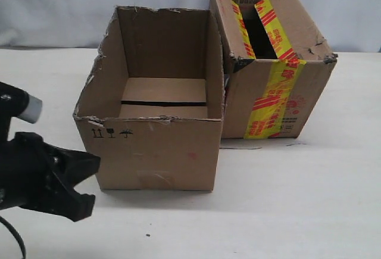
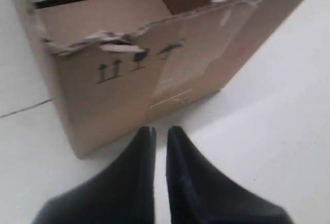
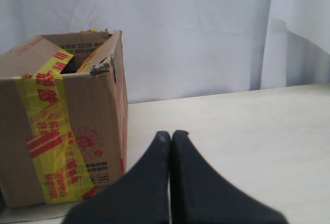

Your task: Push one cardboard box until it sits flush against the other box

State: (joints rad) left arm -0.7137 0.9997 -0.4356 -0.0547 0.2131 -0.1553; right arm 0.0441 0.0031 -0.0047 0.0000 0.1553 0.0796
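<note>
The plain cardboard box (image 1: pixel 156 149) with a ragged rim and black symbols stands open-topped in the middle of the table. My left gripper (image 1: pixel 94 181) hovers just off its lower left front corner, apart from it. In the left wrist view the box (image 2: pixel 129 80) fills the far side, and the gripper (image 2: pixel 161 130) is shut to a thin slit with nothing in it. The other box (image 1: pixel 280 92), with yellow-and-red tape, stands behind and to the right, turned at an angle, and a narrow wedge-shaped gap separates the two. My right gripper (image 3: pixel 171 134) is shut and empty beside the taped box (image 3: pixel 62 126).
The white table (image 1: pixel 286 199) carries only the two boxes. A pale curtain (image 1: pixel 59 9) hangs behind them. A thin dark line shows in the table's surface by the gap between the boxes.
</note>
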